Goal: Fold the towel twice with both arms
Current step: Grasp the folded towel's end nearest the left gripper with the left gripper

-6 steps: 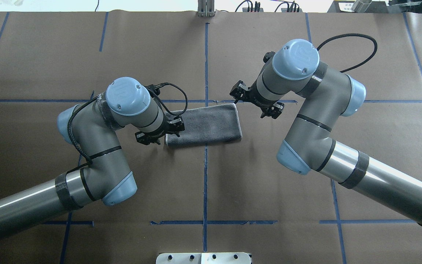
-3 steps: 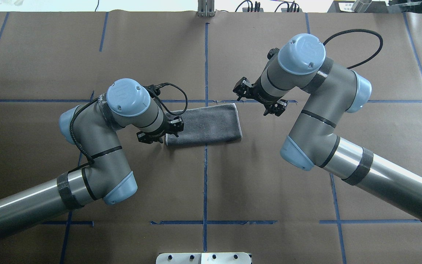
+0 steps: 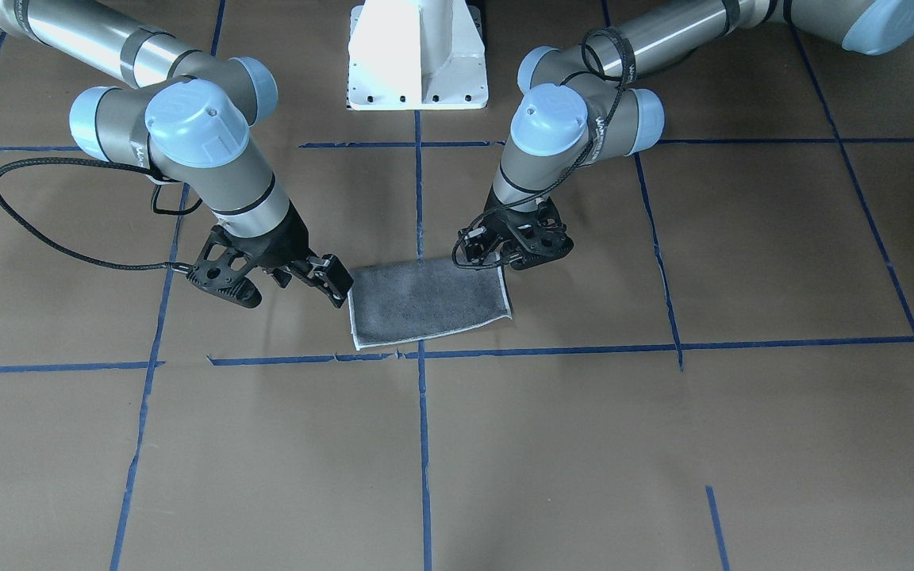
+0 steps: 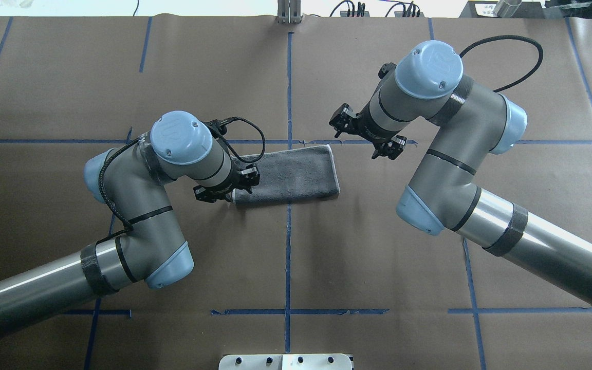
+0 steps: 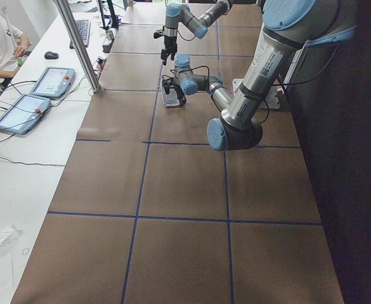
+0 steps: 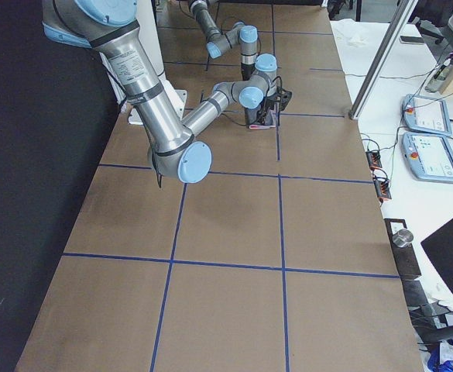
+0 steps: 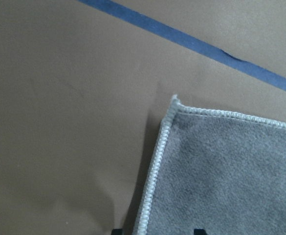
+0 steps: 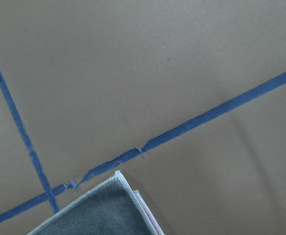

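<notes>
one towel (image 4: 291, 174), two arms (image 4: 136, 205) (image 4: 450, 159), two tools (image 3: 295, 298) (image 3: 508, 258), one white base (image 3: 417, 55).

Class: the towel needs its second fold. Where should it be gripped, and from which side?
Probably a corner of a short end, approached low from outside that end. The towel lies flat as a long rectangle, grey up, so halving it means carrying one short end over the other. The left gripper sits open at one end; pinch both layers.

From above, the left tool (image 4: 226, 187) hides one end of the towel (image 4: 291, 174); both wrist views cut it off at bottom.
</notes>
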### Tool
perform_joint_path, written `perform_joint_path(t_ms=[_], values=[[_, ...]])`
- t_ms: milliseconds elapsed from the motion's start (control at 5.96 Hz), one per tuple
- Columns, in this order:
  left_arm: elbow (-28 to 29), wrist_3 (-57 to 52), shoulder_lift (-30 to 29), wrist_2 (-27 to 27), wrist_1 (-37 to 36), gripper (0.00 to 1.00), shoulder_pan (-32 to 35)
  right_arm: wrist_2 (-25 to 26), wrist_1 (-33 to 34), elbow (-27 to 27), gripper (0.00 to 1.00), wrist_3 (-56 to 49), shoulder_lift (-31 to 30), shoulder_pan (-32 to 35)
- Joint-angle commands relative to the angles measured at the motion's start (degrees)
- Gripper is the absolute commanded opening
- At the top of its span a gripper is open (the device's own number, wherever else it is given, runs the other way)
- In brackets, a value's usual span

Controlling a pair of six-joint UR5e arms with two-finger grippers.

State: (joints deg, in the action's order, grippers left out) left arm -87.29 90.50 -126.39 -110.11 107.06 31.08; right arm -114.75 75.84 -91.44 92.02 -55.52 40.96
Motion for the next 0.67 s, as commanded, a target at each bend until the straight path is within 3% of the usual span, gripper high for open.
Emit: perform_joint_path(t_ms=[0, 168, 503], values=[[0.2, 0.0, 0.0, 0.0, 0.0, 0.56, -0.2, -0.1, 0.0, -0.1, 0.99, 0.0, 0.0, 0.1], [0.2, 0.0, 0.0, 0.0, 0.0, 0.51, -0.2, -0.1, 0.0, -0.1, 0.99, 0.0, -0.1, 0.2], [0.1, -0.1, 0.0, 0.0, 0.1, 0.09, -0.2, -0.1, 0.0, -0.1, 0.99, 0.0, -0.3, 0.2]])
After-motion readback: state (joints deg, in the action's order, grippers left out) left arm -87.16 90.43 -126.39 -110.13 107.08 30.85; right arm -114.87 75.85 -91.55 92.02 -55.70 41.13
